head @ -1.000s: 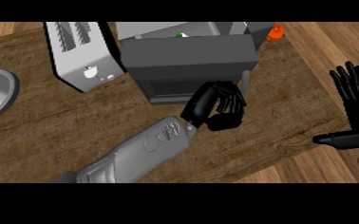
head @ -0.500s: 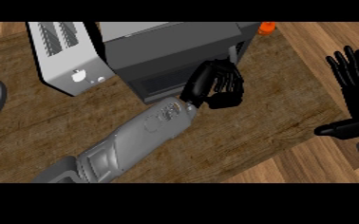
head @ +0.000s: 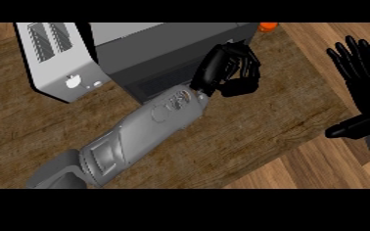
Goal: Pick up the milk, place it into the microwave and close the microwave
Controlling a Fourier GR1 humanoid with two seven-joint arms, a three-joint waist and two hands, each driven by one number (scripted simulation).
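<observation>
- Head view: the microwave [head: 162, 54] stands dark grey at the upper centre of the frame on the wooden table [head: 289, 112]; the left hand [head: 230, 71] lies against its right front corner, fingers curled, holding nothing that shows.
- The milk cannot be seen in this view.
- A white toaster [head: 57, 61] stands just left of the microwave at the upper left.
- The right hand [head: 354, 68] rests at the right edge, fingers straight and spread.
- A small orange thing [head: 267, 26] peeks out beside the microwave's upper right corner.

We see a wooden counter [head: 274, 122] with a dark grey microwave [head: 159, 54] sitting on it, a white toaster [head: 57, 63] just beside that, and something small and orange [head: 267, 26] near the microwave's far corner.
</observation>
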